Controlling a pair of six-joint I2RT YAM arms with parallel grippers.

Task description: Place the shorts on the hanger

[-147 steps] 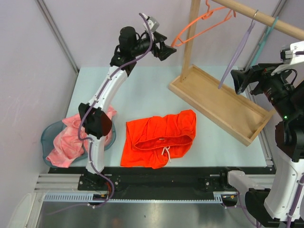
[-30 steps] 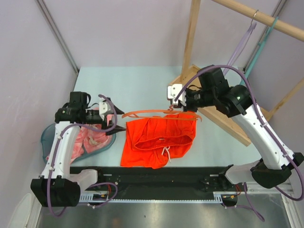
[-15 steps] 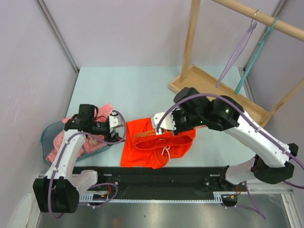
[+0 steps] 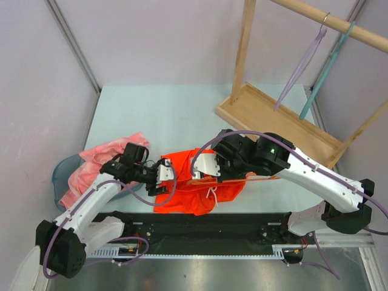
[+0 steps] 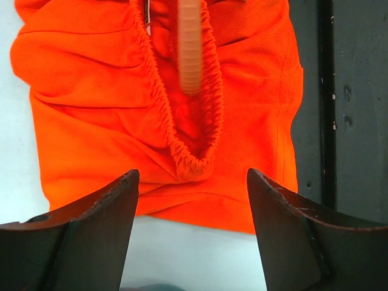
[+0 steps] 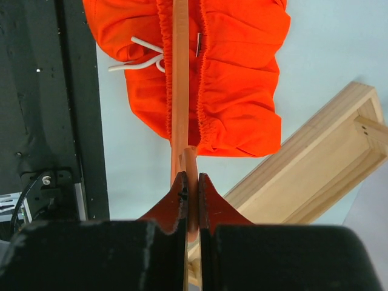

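At twelve o'clock from our left gripper (image 5: pixel 191 176), spread wide and empty, lies the waistband end of the shorts (image 5: pixel 85 121); our right gripper (image 6: pixel 190 180) pinches the hanger (image 6: pixel 180 73), which runs lengthwise along that waistband opening.

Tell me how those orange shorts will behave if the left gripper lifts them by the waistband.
Probably floppy: the shorts lie in soft wrinkles and folds, so they should sag and drape. Likely light, being thin fabric. The gathered waistband looks stretchy, so it may give before the open left gripper lifts much.
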